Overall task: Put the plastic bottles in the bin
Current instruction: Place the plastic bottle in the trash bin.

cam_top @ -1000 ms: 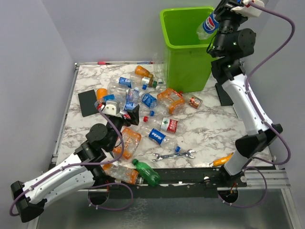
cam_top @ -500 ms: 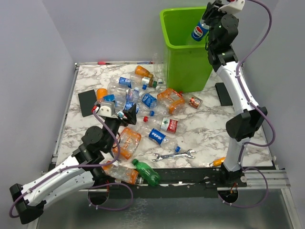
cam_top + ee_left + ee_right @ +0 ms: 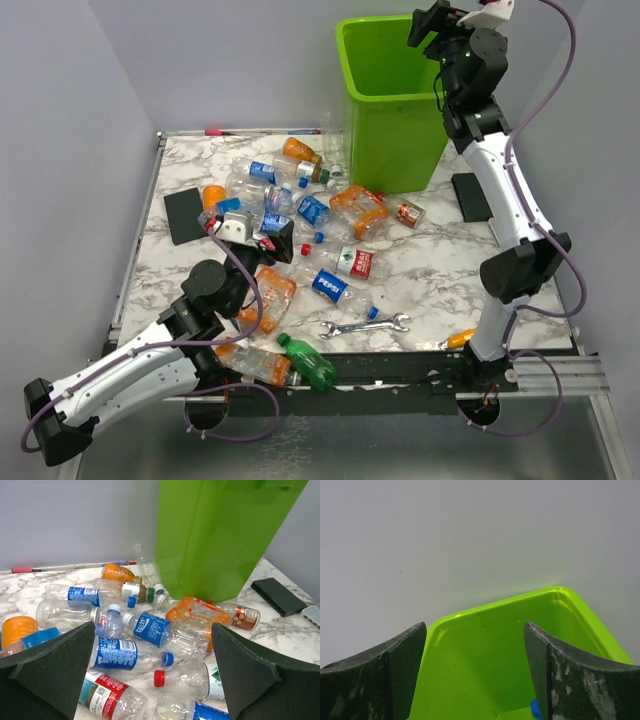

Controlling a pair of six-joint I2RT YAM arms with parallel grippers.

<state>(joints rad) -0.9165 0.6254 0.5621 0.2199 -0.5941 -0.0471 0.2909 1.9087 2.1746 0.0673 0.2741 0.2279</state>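
Bin (image 3: 392, 135) lime-green, tapered, thick-rimmed | bottles (image 3: 357, 212) clear/orange, some crushed | both jaws spread, empty

Lab test cell, grey walls (image 3: 60, 150), marble tabletop (image 3: 440, 270)

Light: bright, even, diffuse.
Shadows: soft, at the foot of the bin (image 3: 392, 120).
Glare: bin's inner walls evenly green, not washed out.

Pepsi on blue-labelled bottle (image 3: 328, 285), red-white label (image 3: 354, 262) beside it unreadable
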